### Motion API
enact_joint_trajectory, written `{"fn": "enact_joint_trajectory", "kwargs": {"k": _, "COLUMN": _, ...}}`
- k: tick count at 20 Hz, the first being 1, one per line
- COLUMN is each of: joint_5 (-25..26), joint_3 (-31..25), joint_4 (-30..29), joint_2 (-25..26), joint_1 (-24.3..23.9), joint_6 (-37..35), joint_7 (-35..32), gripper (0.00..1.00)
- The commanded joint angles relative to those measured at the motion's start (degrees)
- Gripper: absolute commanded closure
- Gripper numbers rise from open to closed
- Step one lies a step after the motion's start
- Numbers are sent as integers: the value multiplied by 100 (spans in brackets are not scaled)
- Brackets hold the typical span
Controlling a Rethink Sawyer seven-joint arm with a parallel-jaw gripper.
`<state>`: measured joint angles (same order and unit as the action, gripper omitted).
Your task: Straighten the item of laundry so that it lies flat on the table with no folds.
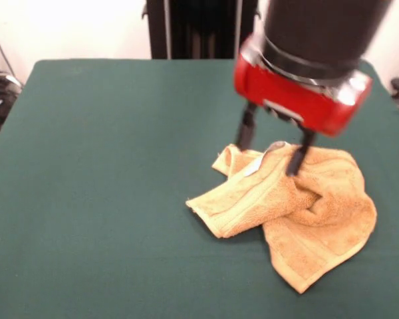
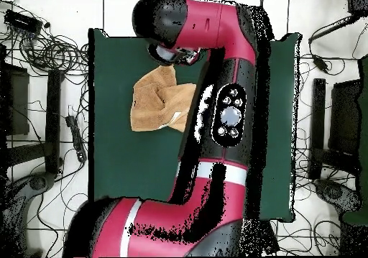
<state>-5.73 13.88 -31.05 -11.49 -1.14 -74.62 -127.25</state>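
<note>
On dark green felt (image 1: 106, 186), right of centre in the front view: golden-orange terry towel (image 1: 299, 206), crumpled and far from flat. One flap with a woven border band (image 1: 236, 209) folded across toward the table's middle; another lobe bunched at the right and hanging down toward the near edge; a deep crease between the two. Small pale label (image 1: 256, 165) showing near the far edge of the towel. Above the towel, red-and-black Sawyer gripper (image 1: 272, 149), two dark fingers (image 1: 246, 129) spread moderately apart and hanging well clear of the cloth; no cloth seen pinched between them. From overhead, same towel (image 2: 159, 100) lying beside the arm (image 2: 226, 90), toward the table end away from the robot's base, still doubled over itself. Judged progress: early to middling at best. Nothing yet spread; all folds left to draw out, corners still to be pulled apart and laid down.
</note>
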Motion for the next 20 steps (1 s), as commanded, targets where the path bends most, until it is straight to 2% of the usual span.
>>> {"fn": "enact_joint_trajectory", "kwargs": {"k": 1, "joint_5": 416, "joint_3": 17, "joint_4": -2091, "joint_2": -313, "joint_1": 74, "joint_6": -759, "joint_7": 316, "gripper": 0}}
{"fn": "enact_joint_trajectory", "kwargs": {"k": 5, "joint_5": 424, "joint_3": -16, "joint_4": -2559, "joint_2": -474, "joint_1": 50, "joint_6": -562, "joint_7": -20, "gripper": 0}}
{"fn": "enact_joint_trajectory", "kwargs": {"k": 10, "joint_5": 287, "joint_3": -326, "joint_4": -2966, "joint_2": -462, "joint_1": -127, "joint_6": 27, "joint_7": -136, "gripper": 0}}
{"fn": "enact_joint_trajectory", "kwargs": {"k": 13, "joint_5": 199, "joint_3": -469, "joint_4": -3157, "joint_2": -441, "joint_1": -183, "joint_6": 629, "joint_7": -270, "gripper": 0}}
{"fn": "enact_joint_trajectory", "kwargs": {"k": 15, "joint_5": 235, "joint_3": -539, "joint_4": -3205, "joint_2": -420, "joint_1": -207, "joint_6": 1038, "joint_7": -232, "gripper": 0}}
{"fn": "enact_joint_trajectory", "kwargs": {"k": 20, "joint_5": 450, "joint_3": -515, "joint_4": -3186, "joint_2": -376, "joint_1": -256, "joint_6": 1460, "joint_7": -27, "gripper": 0}}
